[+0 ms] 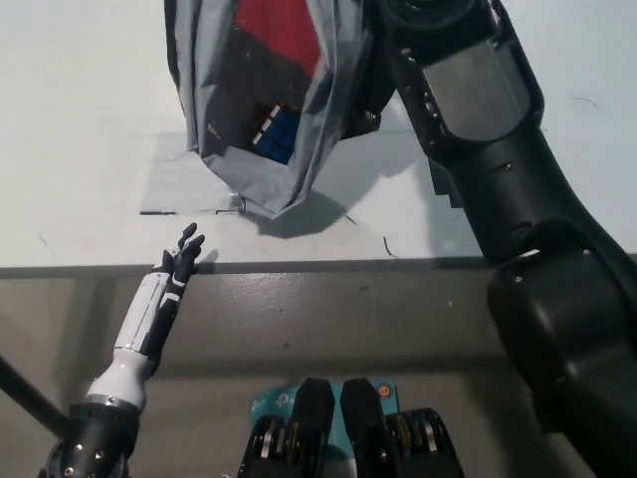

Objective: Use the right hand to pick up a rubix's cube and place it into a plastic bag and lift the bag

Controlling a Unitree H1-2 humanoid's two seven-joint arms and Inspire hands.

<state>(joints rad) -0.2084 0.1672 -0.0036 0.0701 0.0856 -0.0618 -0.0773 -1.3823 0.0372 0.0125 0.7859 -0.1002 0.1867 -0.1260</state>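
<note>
Nearest, at the lower left, the white left hand (182, 257) hovers at the front edge of the bench (80, 119), its dark fingers spread apart and holding nothing; the smooth white forearm shell runs down from it toward the bottom corner.

Beyond that lip the bench is a flat, pale, matte surface with a few thin dark scratch marks. A sheet of clear, glossy film (174, 184) lies flat on it, mostly covered from view by what hangs in front.

Above the bench hangs the plastic bag (274, 149), a grey, translucent, softly crumpled sack with long vertical folds and a rounded, sagging bottom corner. It throws a dark shadow on the bench just below and to the right. Inside it sits the rubix's cube (277, 134), blocky and hard-edged, showing blue and white squares low down through the bag's open side.

The black right arm (498, 169), bulky, glossy and made of rounded segments, rises from the lower right to the bag's top. The right hand itself lies out of view, so its grip cannot be told.
</note>
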